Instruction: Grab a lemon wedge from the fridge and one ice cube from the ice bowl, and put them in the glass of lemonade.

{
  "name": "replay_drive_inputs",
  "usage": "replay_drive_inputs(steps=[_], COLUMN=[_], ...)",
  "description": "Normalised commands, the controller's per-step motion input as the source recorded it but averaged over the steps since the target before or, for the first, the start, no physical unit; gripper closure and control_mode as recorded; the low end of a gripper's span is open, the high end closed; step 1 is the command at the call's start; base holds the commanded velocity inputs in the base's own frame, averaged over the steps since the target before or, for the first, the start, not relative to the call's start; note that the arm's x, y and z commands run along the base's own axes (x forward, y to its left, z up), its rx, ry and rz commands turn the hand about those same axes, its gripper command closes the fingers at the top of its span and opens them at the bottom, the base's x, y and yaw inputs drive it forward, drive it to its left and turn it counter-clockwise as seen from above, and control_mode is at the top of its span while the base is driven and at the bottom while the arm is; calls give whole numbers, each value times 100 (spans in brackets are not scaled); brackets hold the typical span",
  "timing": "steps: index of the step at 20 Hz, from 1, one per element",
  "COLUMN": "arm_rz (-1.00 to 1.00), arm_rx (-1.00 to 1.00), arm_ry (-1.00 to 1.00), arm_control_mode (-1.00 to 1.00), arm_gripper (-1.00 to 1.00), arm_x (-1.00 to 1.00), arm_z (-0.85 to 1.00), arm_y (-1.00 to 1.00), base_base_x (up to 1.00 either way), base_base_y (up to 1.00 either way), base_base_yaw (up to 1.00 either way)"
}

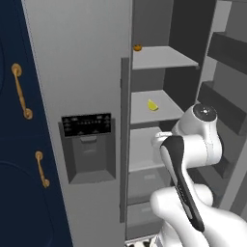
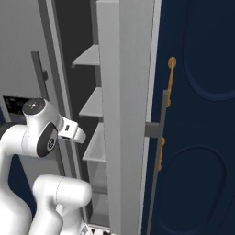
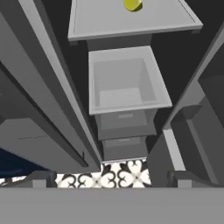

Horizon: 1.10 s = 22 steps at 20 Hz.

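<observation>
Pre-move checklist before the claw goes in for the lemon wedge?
1. Fridge right door open, shelves exposed: ok.
2. Lemon wedge located, lying on the middle shelf: ok.
3. Not confused with the small orange thing on the shelf above: ok.
4. Claw open and holding nothing: ok.
5. Claw lined up on the wedge: not ok; in the hand view the wedge sits at the very top edge and the open drawer is centred.
6. Path to the wedge free of obstacles: cannot tell.
</observation>
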Motion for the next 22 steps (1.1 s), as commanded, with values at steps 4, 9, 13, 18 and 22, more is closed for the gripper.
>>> replay_drive_inputs(steps=[4,9,13,18,22], arm_rz=[0,0,0,0,0], arm_rx=[0,0,0,-1,-6], arm_ry=[0,0,-1,-5,-9], arm_control_mode=[100,-100,-100,-100,-100], arm_gripper=[-100,-100,-100,-100,-100], arm_x=[0,7,19,53,54], arm_z=[0,0,0,0,0], arm_y=[0,-7,-35,-19,-21], base_base_x=[37,18,0,0,0], base_base_y=[-12,-8,0,0,0], base_base_yaw=[0,0,0,0,0])
